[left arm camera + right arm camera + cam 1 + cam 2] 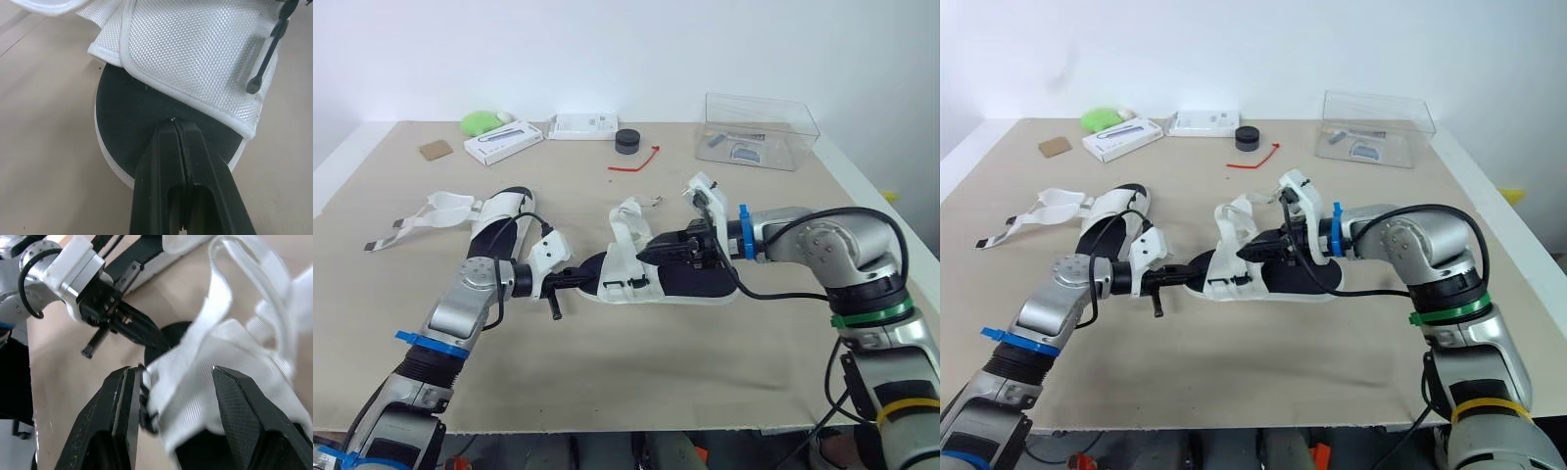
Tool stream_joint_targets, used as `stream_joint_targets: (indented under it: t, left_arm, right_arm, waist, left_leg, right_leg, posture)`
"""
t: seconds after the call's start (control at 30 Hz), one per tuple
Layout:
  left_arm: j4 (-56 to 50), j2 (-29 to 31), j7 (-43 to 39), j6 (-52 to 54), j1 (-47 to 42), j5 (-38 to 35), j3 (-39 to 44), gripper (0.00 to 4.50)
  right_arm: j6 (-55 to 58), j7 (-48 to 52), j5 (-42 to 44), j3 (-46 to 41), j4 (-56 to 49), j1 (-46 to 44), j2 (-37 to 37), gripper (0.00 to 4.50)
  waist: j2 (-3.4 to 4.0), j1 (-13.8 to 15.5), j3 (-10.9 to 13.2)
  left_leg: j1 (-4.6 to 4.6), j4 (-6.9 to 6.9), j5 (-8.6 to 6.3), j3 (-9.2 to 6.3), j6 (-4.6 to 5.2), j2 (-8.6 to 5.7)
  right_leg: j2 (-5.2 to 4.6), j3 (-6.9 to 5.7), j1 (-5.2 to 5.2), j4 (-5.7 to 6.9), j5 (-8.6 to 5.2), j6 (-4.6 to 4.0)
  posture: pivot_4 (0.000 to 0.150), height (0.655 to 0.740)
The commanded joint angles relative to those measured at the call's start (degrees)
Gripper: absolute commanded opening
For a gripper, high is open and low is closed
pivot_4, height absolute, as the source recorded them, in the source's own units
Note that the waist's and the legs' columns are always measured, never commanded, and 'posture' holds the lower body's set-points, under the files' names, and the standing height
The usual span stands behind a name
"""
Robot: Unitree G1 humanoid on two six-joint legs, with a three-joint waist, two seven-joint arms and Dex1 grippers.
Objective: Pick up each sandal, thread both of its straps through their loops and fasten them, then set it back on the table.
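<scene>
One white sandal with a black footbed (695, 282) lies mid-table, its white upper (628, 230) standing up. My left gripper (582, 279) is shut, its tips (175, 123) touching the black footbed at the sandal's left end, under the edge of the woven upper (195, 54). From the right, my right gripper (651, 257) reaches over the footbed. Its fingers (122, 396) are part open above the white upper (195, 396), with nothing held between them. A second sandal (499, 223) lies at the left rear with its straps (416, 223) undone and spread leftward.
Along the back of the table stand a clear plastic box (759, 129), a black round puck (626, 141), a red cord (636, 162), two white boxes (504, 142), a green object (481, 122) and a brown card (435, 149).
</scene>
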Motion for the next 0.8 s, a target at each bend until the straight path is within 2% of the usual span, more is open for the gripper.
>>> stream_joint_targets:
  t: [0.03,0.2,0.3,0.4,0.43,0.67,0.8]
  left_arm:
    - [1.51,-0.12,0.82,0.44,0.08,1.13,-0.67,0.00]
    - [1.25,-0.09,0.94,0.36,0.59,1.15,-0.59,0.00]
    - [0.96,0.02,0.94,0.36,1.03,1.15,-0.65,0.00]
    - [0.96,-0.08,1.01,0.38,1.11,1.18,-0.73,0.00]
    - [0.99,-0.13,1.06,0.40,1.08,1.19,-0.77,0.00]
    - [1.44,-0.23,1.20,0.15,0.95,1.27,-0.91,0.00]
    - [1.61,-0.35,1.34,0.18,0.92,1.34,-0.92,0.00]
  right_arm:
    - [-1.01,2.39,-3.02,0.63,0.96,-1.41,0.93,2.57]
    - [0.86,3.93,-5.11,0.79,2.70,-1.82,2.45,2.57]
    - [2.82,3.79,-5.13,-0.88,4.40,-2.69,3.78,1.71]
    - [4.97,3.63,-4.95,-2.26,5.45,-3.47,4.62,0.15]
    - [5.51,3.70,-5.01,-2.49,5.54,-3.56,4.72,0.03]
    - [12.49,2.98,-2.94,-5.20,1.06,-2.06,4.62,0.03]
    - [18.24,-0.08,-0.58,-8.80,-4.85,0.87,5.76,0.03]
  waist:
    - [0.00,0.00,0.00]
    - [0.00,-0.03,0.00]
    - [0.00,-0.03,0.00]
    - [0.01,-0.03,0.00]
    - [0.00,-0.03,0.00]
    - [0.01,-0.02,0.00]
    - [0.01,0.01,0.00]
  left_leg:
    - [-0.02,0.00,0.00,0.01,0.00,-0.04]
    - [-0.03,0.00,0.00,0.06,0.00,-0.12]
    - [-0.02,0.00,0.00,0.04,0.00,-0.11]
    - [-0.02,0.00,0.00,0.02,-0.01,-0.09]
    - [-0.02,0.00,0.00,0.01,-0.01,-0.08]
    - [-0.02,0.00,0.01,0.02,-0.01,-0.11]
    - [-0.06,0.00,0.00,-0.03,-0.01,-0.11]
  right_leg:
    - [-0.05,0.00,-0.01,0.00,0.13,-0.20]
    - [-0.13,0.00,0.00,-0.03,0.18,-0.12]
    - [-0.11,0.00,0.00,-0.03,0.18,-0.13]
    - [-0.08,-0.01,0.00,-0.03,0.18,-0.14]
    - [-0.08,-0.02,0.00,-0.03,0.18,-0.14]
    - [-0.13,-0.02,0.00,-0.03,0.19,-0.14]
    - [-0.14,-0.05,0.01,-0.03,0.17,-0.14]
  posture:
    - [0.150,0.7400]
    - [0.150,0.7400]
    - [0.150,0.7400]
    - [0.150,0.7400]
    - [0.150,0.7400]
    - [0.150,0.7400]
    - [0.150,0.7400]
